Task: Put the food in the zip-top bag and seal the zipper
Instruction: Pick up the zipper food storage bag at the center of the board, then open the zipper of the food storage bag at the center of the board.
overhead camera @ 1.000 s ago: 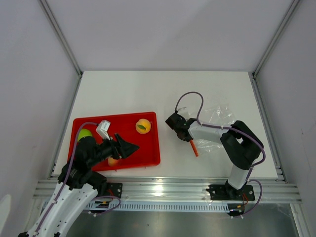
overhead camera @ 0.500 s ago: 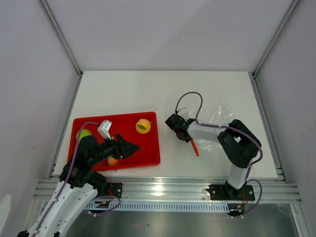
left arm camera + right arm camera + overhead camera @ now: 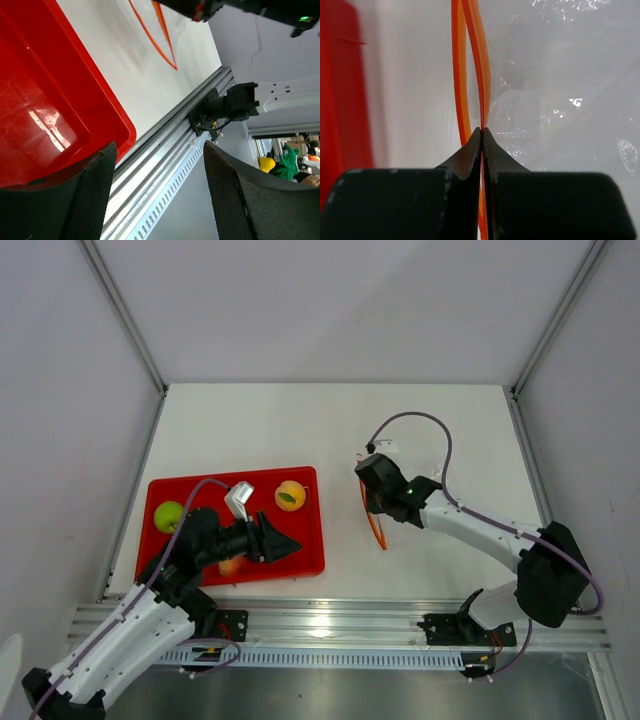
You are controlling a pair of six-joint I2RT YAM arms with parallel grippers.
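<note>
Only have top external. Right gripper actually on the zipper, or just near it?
Observer: On it. In the right wrist view the right gripper is shut on the zipper, and its two strips gape apart beyond the fingertips.
Operator: Left holding any fruit?
Observer: No. In the left wrist view the left gripper is open with nothing in it, over the near corner of the red tray.

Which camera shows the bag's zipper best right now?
Right wrist: the zipper fills the frame, its two strips parted, pinched in the shut right gripper. Top external shows only a thin orange loop; left wrist, a distant sliver.
</note>
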